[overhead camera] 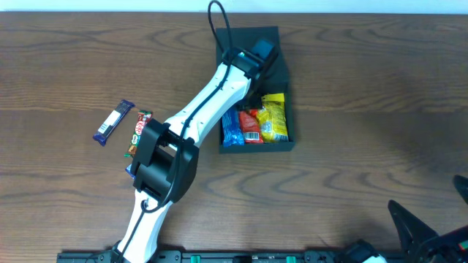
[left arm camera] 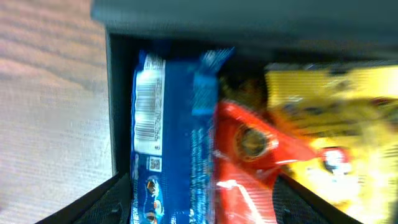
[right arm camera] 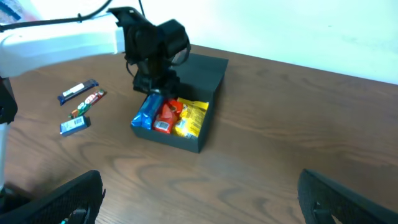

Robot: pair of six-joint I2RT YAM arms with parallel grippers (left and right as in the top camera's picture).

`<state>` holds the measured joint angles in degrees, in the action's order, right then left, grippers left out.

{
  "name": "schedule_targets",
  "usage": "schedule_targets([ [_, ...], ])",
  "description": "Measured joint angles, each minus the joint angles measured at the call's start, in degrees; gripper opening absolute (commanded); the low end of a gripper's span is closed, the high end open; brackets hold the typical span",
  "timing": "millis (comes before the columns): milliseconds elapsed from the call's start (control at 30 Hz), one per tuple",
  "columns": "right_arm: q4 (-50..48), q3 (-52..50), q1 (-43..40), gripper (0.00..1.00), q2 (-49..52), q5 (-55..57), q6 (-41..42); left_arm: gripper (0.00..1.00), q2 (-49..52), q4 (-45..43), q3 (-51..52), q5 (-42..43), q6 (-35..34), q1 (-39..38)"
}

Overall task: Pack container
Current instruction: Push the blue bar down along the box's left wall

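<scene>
Well, the container [overhead camera: 256,148] sits toward the far middle of the bench [overhead camera: 365,88]. Its long axis runs away from the robot, with the flap lid at the far end and the open tray nearer. Inside, side by side, lie a blue packet [overhead camera: 231,128], a red packet [overhead camera: 251,126] and a yellow packet [overhead camera: 274,118]. The left fingers [left arm camera: 99,205] hang over the tray, spread wide and holding nothing. From overhead the arm hides them, but the left wrist view shows this. The right fingers [right arm camera: 68,199] are also wide apart and empty, high at the near right edge. Overhead shows a blue-and-white snack bar [overhead camera: 115,122] and a red snack bar [overhead camera: 139,131] lying left of the container, out of the left wrist's view.
</scene>
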<state>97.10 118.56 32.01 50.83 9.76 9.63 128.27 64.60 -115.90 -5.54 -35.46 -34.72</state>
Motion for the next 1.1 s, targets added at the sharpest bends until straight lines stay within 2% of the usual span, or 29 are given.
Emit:
schedule_targets([
  [100, 0.0, 0.0, 0.0, 0.99, 0.0, 0.0, 0.0, 0.68, -0.28, 0.44, -3.3, 0.02, 0.81, 0.0],
  [133, 0.0, 0.0, 0.0, 0.99, 0.0, 0.04, -0.02, 0.6, -0.52, 0.68, -4.09, 0.0, 1.05, 0.0],
  [267, 0.02, 0.0, 0.0, 0.99, 0.0, 0.11, -0.02, 0.06, -2.27, 2.93, -6.54, 0.0, 1.77, 0.0],
  [600, 0.02, 0.0, 0.0, 0.99, 0.0, 0.94, -0.02, 0.06, -3.76, 19.58, -7.21, 1.27, 1.62, -2.45],
  [1100, 0.0, 0.0, 0.0, 0.99, 0.0, 1.4, -0.04, 0.06, -4.0, 17.35, 1.55, 0.39, 2.82, -2.91],
])
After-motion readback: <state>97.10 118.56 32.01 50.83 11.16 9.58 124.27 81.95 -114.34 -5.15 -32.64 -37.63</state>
